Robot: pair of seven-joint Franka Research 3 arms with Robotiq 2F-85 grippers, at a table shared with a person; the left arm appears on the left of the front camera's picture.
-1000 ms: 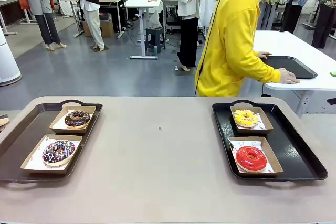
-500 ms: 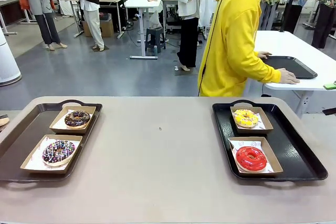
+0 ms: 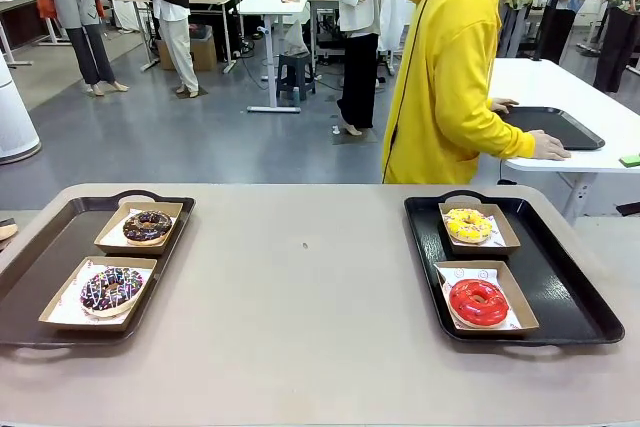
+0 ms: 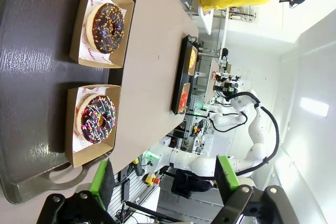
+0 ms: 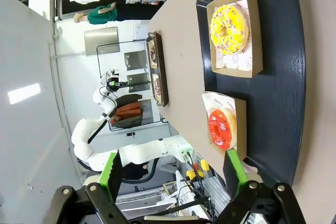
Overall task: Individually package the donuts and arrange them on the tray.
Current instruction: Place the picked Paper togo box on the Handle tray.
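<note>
Each of the donuts [image 3: 478, 302] sits alone in a cardboard boat, two per tray [image 3: 575, 302], so packaging looks complete. The left pincer [image 4: 163, 182] and right pincer [image 5: 173, 174] hang above the surface [image 3: 300, 287], fully spread, gripping nothing.

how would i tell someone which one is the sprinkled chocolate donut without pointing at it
Start at the dark tray on the robot's left side of the table. Two brown paper boats sit in it; take the one nearer the robot. The sprinkled chocolate donut lies in that boat, dotted with pink and white sprinkles, while the plain chocolate donut in the boat behind it carries only pale crumbs.
</note>
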